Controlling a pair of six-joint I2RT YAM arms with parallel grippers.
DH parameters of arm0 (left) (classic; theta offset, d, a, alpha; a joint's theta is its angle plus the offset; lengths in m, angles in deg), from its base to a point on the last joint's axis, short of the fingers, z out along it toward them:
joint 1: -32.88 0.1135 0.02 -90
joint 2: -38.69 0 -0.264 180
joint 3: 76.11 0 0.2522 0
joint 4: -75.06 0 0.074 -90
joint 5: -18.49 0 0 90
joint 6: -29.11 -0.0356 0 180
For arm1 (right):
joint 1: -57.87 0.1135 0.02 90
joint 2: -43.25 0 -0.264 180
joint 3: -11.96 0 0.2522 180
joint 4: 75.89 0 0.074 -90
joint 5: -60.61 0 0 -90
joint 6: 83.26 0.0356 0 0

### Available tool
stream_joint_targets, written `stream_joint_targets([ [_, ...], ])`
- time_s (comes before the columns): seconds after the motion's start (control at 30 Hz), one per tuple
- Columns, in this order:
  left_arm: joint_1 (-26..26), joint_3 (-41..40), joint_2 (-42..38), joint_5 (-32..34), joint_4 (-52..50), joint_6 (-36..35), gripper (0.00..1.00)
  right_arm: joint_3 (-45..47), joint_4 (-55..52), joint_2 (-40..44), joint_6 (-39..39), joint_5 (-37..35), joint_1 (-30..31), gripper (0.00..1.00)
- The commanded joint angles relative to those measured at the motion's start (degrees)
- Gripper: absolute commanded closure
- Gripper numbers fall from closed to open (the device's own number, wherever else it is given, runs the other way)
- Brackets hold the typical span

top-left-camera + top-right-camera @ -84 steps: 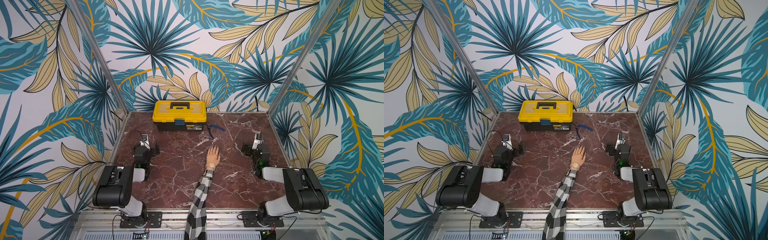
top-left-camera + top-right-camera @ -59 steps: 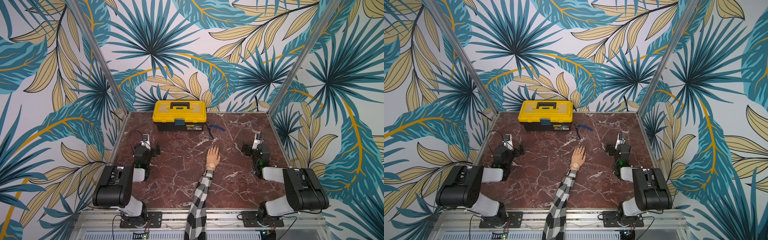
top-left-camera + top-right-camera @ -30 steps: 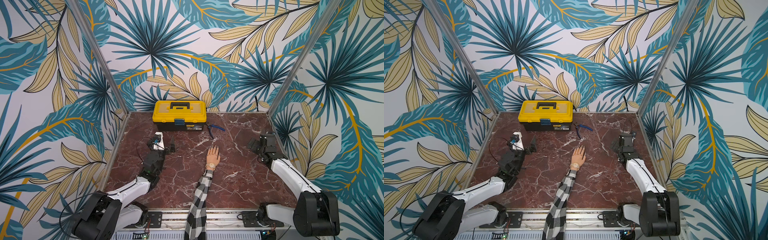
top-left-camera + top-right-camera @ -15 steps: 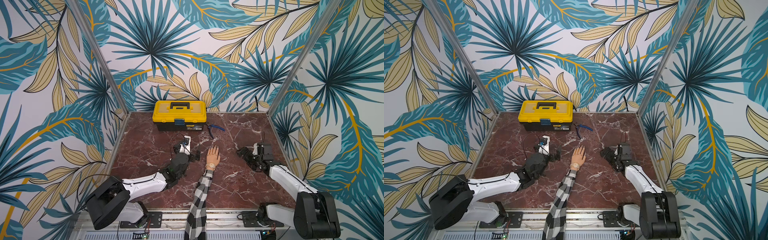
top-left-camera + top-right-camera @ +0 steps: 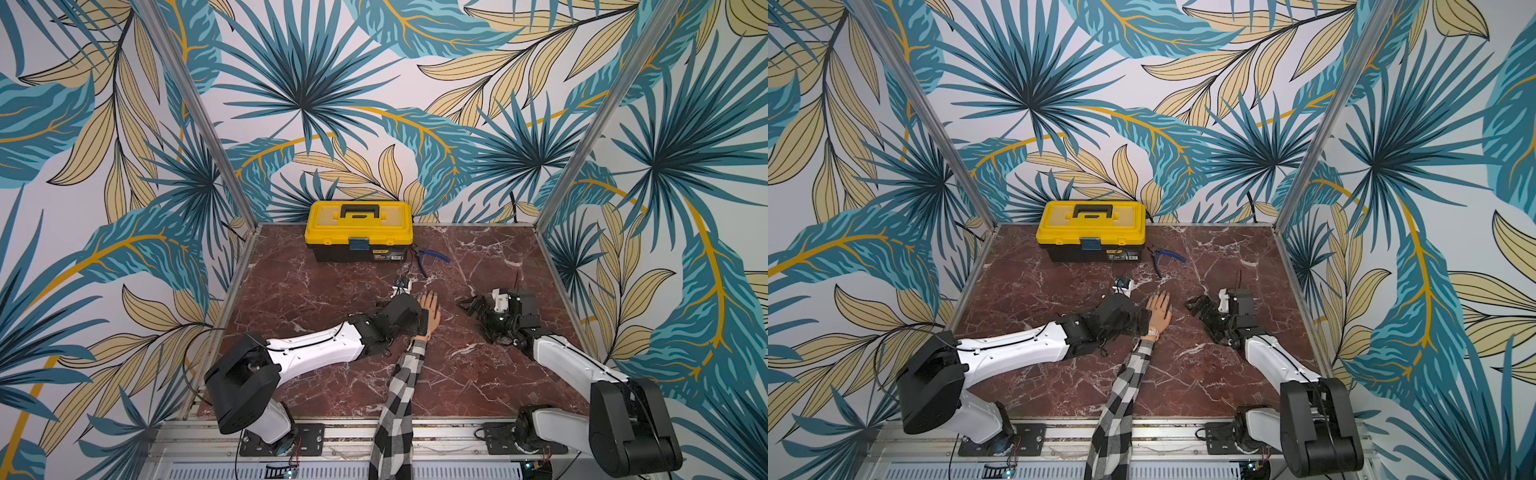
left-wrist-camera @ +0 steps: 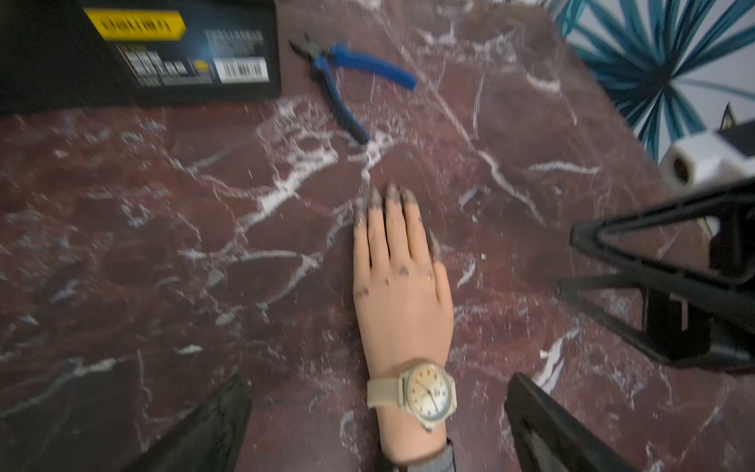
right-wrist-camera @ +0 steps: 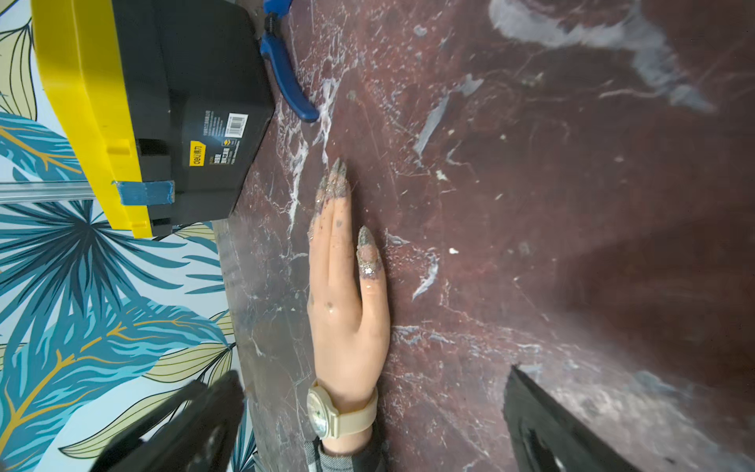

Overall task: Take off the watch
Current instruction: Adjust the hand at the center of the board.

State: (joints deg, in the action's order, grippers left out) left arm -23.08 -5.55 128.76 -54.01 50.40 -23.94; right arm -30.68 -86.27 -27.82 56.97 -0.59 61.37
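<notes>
Cream strap, pale face: the watch (image 6: 425,398) rings the wrist of the mannequin hand (image 6: 402,302) mid-counter. The forearm runs near to far and the band crosses it left to right. The left jaws hang over that wrist, spread wide and empty. They are nearer than the right jaws, which are equally wide and empty and stand apart to its right. The far yellow toolbox (image 5: 359,226) is shut, its contents hidden. Blue pliers (image 5: 428,259) lie outside, just beside it.

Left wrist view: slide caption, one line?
Cream-strapped, pale-faced round wristwatch on mannequin wrist, framed between open left jaws; blue-handled pliers beyond.
</notes>
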Motion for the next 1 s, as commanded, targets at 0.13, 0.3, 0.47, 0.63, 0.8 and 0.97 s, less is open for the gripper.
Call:
stream_joint_targets([
  [0.13, -5.07, 1.40, 3.65, -3.17, -6.51, 5.03, 0.01, 2.50, 4.48, -2.62, 1.48, 0.04, 3.46, 0.01],
  [0.3, -7.30, 1.13, 4.99, -1.56, -6.51, 5.68, 0.01, 2.70, 7.19, -4.91, 2.40, -1.04, 6.34, 0.01],
  [0.47, -7.45, 1.04, 6.81, -0.72, -6.50, 5.60, 0.01, 2.52, 8.68, -6.69, 2.93, -2.14, 8.56, 0.01],
  [0.63, -7.34, 0.43, 8.71, 2.26, -6.47, 5.80, 0.01, 2.69, 10.15, -7.35, 3.81, -2.71, 10.39, 0.01],
  [0.8, -7.23, -0.82, 9.78, 3.85, -6.50, 6.83, 0.01, 3.11, 10.41, -7.57, 4.16, -3.46, 11.86, 0.01],
  [0.97, -6.38, -3.33, 9.29, 3.86, -6.33, 9.42, 0.01, 3.73, 12.08, -8.40, 4.85, -3.93, 13.45, 0.01],
])
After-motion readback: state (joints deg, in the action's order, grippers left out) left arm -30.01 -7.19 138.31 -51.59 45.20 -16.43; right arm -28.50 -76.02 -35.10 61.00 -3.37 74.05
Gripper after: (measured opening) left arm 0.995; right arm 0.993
